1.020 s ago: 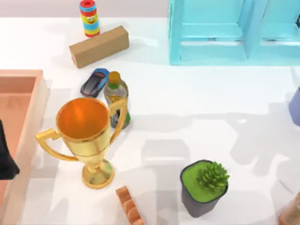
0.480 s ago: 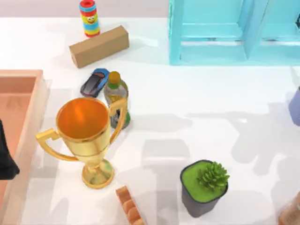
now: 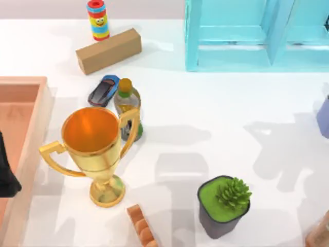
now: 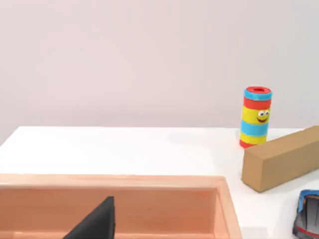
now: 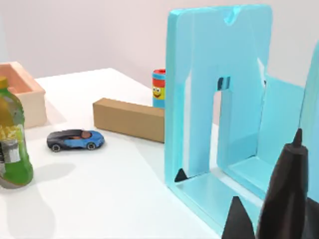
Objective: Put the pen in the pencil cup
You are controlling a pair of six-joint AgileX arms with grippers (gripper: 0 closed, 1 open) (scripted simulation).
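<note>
Plainly, the pen (image 5: 289, 189) is off the bench (image 3: 205, 128). In the right wrist view it is a slim black shaft close to the camera, tapering to a small nib at its free end. I judge that the right arm's jaws are clenched on its lower part, though the grip itself sits at the frame's edge. Its long axis runs outward from the wrist, nib end leading.

The coming move turns on where the cup lies from that nib. A lavender-blue thing (image 3: 324, 117), cut by the right edge of the top view, may be the pencil cup, but too little of it shows to be sure. If it is, the right arm is far the nearer, and the pen would need to be stood nib-down above the opening before being let go.

The left arm (image 3: 4, 175) is parked over the peach-pink tray (image 3: 31, 82) at the bench's left side; I cannot tell how its jaws stand.

Ahead of the pen in the right wrist view is the pale blue rack (image 5: 219, 99), which stands at the far edge of the bench.

No label band shows on the visible part of the pen. The green bottle (image 3: 127, 105) wears a label whose print is too small to read. The striped tube (image 3: 97, 20) carries a smiling face and no words. The brown box (image 3: 109, 50), blue toy car (image 3: 103, 90) and gold trophy (image 3: 92, 139) bear no writing that I can see.
</note>
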